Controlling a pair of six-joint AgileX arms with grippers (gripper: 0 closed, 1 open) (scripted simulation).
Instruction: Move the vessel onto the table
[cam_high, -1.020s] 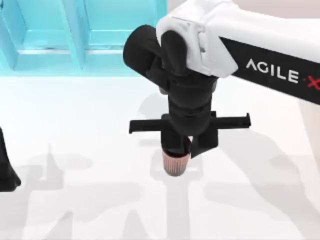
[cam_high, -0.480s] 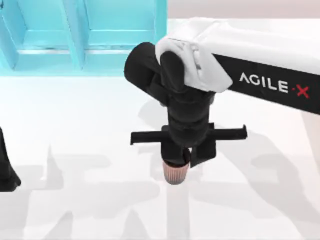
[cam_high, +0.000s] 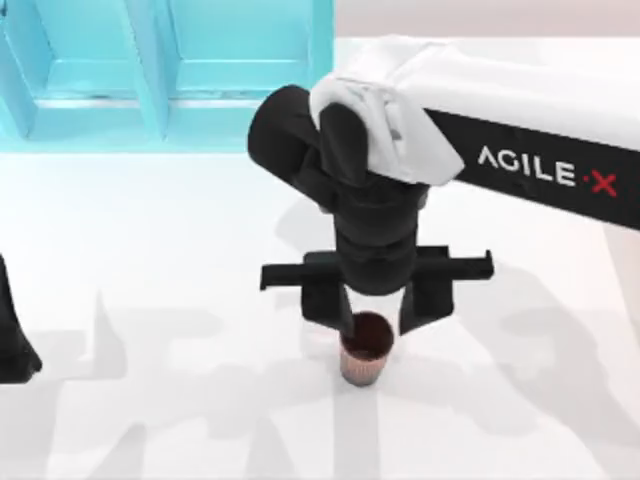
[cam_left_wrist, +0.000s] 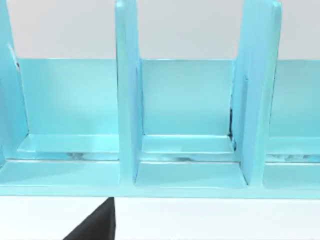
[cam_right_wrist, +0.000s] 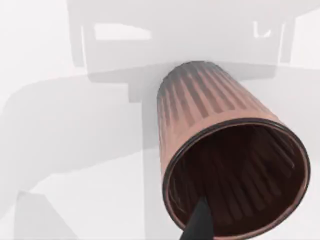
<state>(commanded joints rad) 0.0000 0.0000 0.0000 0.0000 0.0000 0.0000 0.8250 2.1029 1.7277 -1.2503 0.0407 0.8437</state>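
vessel upright on table, base seemingly hidden; right jaws apart, astride rim.

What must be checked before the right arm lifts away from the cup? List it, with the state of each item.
1. The vessel stands on the table, outside the turquoise shelf unit: ok.
2. Vessel upright, mouth up: ok.
3. The right gripper is open, one of its fingers on each side of the vessel's rim: ok.
4. Fingers clear of the rim: cannot tell; in the right wrist view a fingertip overlaps the vessel's mouth.
5. The left arm is out of the way, parked at the table's left edge: ok.
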